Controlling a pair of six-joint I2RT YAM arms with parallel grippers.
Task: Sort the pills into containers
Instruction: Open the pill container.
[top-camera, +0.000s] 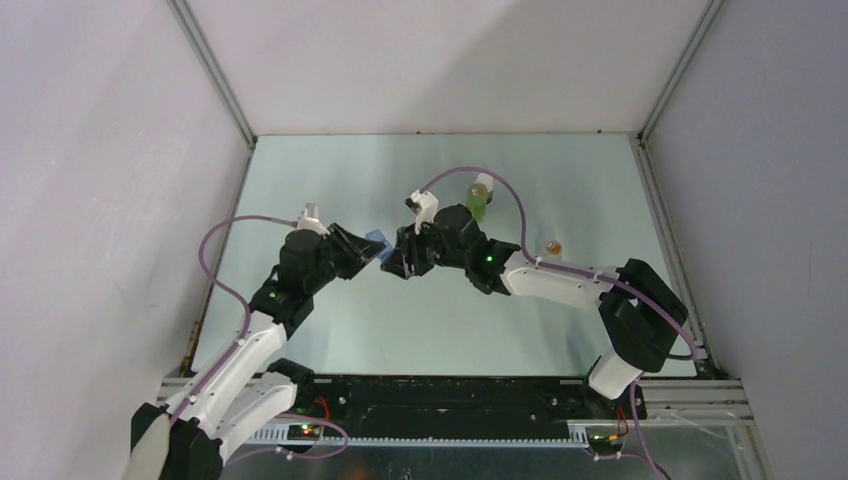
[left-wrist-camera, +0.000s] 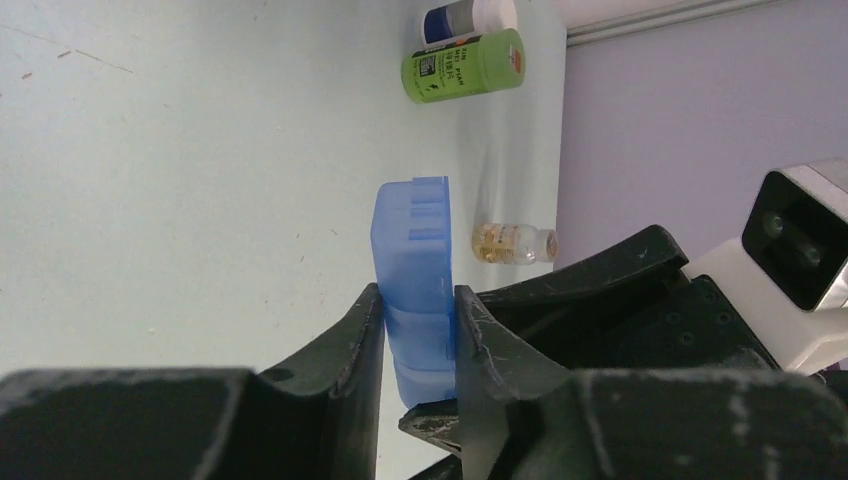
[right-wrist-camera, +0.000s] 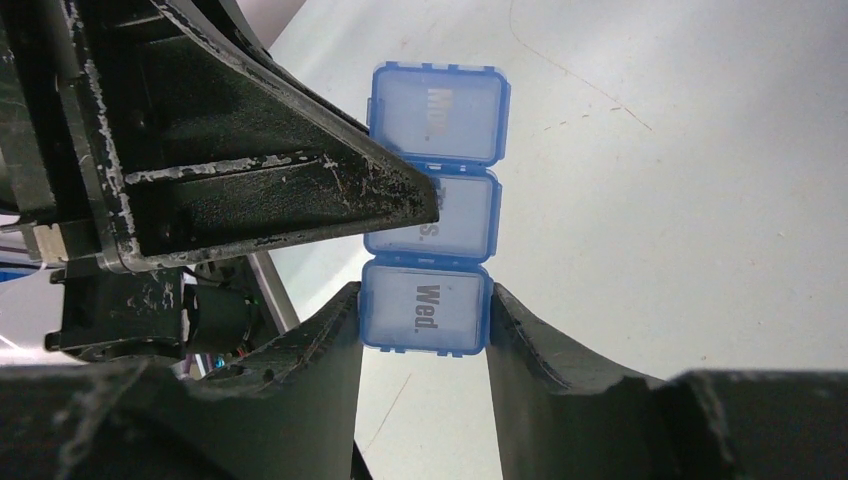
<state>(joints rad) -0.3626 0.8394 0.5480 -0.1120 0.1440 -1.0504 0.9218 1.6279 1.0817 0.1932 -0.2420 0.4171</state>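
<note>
The blue pillbox (right-wrist-camera: 437, 100) is clamped by the left gripper (left-wrist-camera: 418, 296) and, at its Wed. cell, by the right gripper (right-wrist-camera: 424, 300).

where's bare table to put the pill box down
Bare: the table's far-left corner beyond the left arm, and the near strip before the base rail. Crowded: centre, where left hand and right hand grip the pill box, green bottle and vial just beyond.

Left gripper (top-camera: 366, 254), right gripper (top-camera: 399, 264), blue pill box (top-camera: 377, 238) between (tips close), green bottle (top-camera: 477, 207) behind
</note>
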